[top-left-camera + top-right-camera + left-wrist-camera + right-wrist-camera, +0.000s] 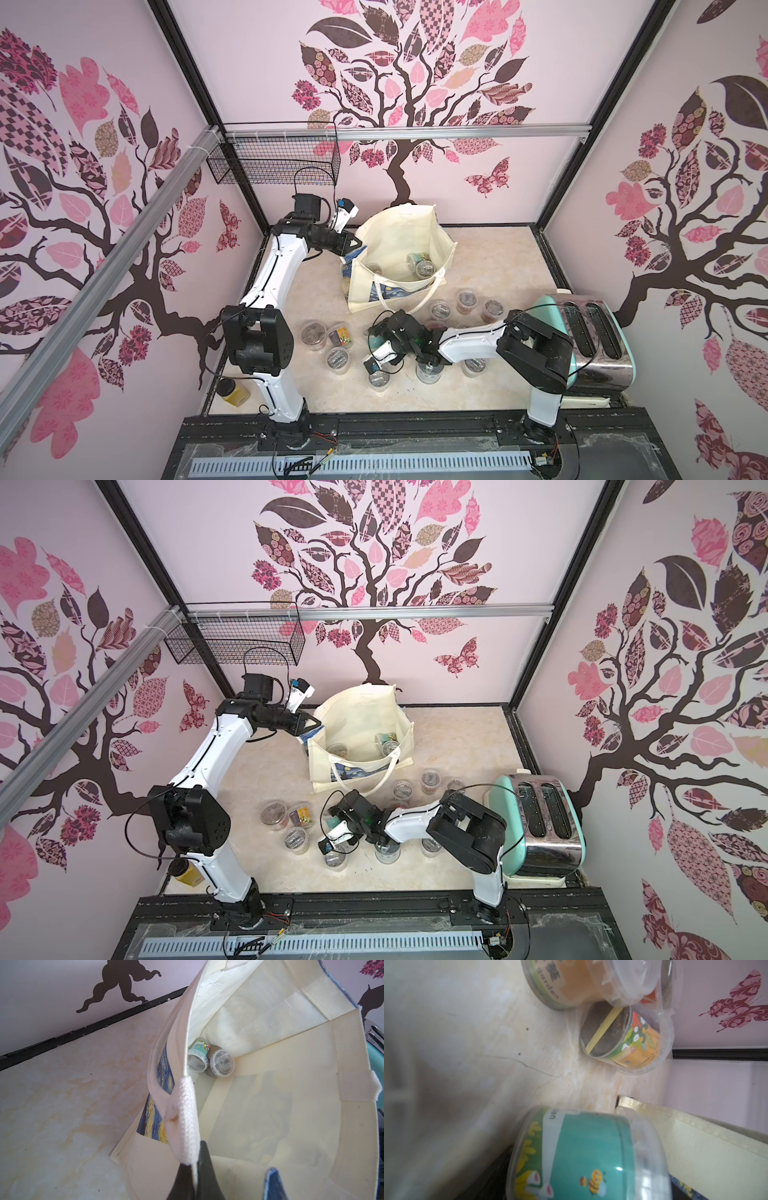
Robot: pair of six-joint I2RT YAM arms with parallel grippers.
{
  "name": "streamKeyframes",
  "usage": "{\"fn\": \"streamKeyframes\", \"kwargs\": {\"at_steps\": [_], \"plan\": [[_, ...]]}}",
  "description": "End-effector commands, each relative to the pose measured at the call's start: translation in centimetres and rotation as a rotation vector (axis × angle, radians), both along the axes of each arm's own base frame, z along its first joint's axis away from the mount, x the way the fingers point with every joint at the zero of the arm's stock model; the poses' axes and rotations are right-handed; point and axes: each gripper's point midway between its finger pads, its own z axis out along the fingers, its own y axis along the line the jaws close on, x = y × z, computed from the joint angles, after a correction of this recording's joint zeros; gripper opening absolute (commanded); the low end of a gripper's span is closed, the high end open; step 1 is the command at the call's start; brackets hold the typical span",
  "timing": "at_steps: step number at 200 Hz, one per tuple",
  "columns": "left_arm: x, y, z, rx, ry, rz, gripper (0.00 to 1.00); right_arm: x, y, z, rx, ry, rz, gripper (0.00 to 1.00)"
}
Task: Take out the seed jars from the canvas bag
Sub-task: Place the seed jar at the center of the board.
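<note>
**A:** Which step is in hand?

**B:** Mid-unloading, I'd judge. The right gripper (374, 349) is low over the table (490, 257), just in front of the canvas bag (399, 237). A teal-labelled jar (591, 1157) lies between its jaws. I cannot tell whether they pinch it or stand off it. It looks like a set-down.

**A:** And the left gripper?

**B:** The left gripper (195, 1159) is clamped together on the bag's rim and white rope handle (182, 1105), on the side away from the toaster (590, 340). That holds the mouth open.

**A:** What does the next move call for?

**B:** Leaving the teal jar free on the table, rising clear of its neighbours, then reaching deep through the open mouth. The loose handle drapes over the bag's near side, so I'd steer clear of it.

**A:** Counts?

**B:** There are three seed jars (424, 269) inside the bag. Two lie touching against the toaster-side wall, and one sits alone by the opposite wall. Outside, in front of the bag, I count ten with the teal one, and the right arm may hide more. There is also one mustard-yellow jar (235, 392), well apart from the bag, and one toaster.
</note>
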Motion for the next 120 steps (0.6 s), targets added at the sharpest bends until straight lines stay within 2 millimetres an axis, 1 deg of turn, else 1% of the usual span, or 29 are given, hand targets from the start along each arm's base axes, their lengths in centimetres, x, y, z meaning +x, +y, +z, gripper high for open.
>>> {"fn": "streamKeyframes", "kwargs": {"at_steps": [1, 19, 40, 52, 58, 76, 97, 120], "plan": [[-0.1, 0.2, 0.8, 0.002, -0.041, -0.006, 0.00, -0.6, -1.1, 1.0, -0.016, 0.013, -0.004, 0.85], [0.0, 0.2, 0.9, 0.004, -0.038, -0.005, 0.00, -0.9, -1.5, 1.9, -0.011, 0.009, 0.000, 0.87], [-0.1, 0.3, 1.0, 0.007, -0.045, -0.004, 0.00, -2.0, -2.0, 2.7, -0.007, 0.019, 0.031, 0.89], [0.0, 0.3, 0.9, 0.006, -0.044, -0.004, 0.00, -2.4, -2.3, 3.3, -0.003, 0.011, 0.039, 0.94], [-0.1, 0.3, 0.9, 0.008, -0.045, -0.005, 0.00, -2.6, -2.4, 3.7, 0.004, 0.007, 0.037, 0.94], [-0.2, 0.4, 0.8, 0.020, -0.041, -0.007, 0.00, -3.0, -2.6, 5.2, 0.027, 0.000, 0.036, 0.96], [-0.6, 0.3, 1.0, 0.026, -0.045, -0.023, 0.00, -3.7, -2.8, 7.6, 0.062, 0.015, 0.048, 0.99], [-1.2, 0.2, 1.4, 0.025, -0.047, -0.043, 0.00, -4.1, -3.3, 9.7, 0.081, -0.008, 0.064, 0.99]]}}
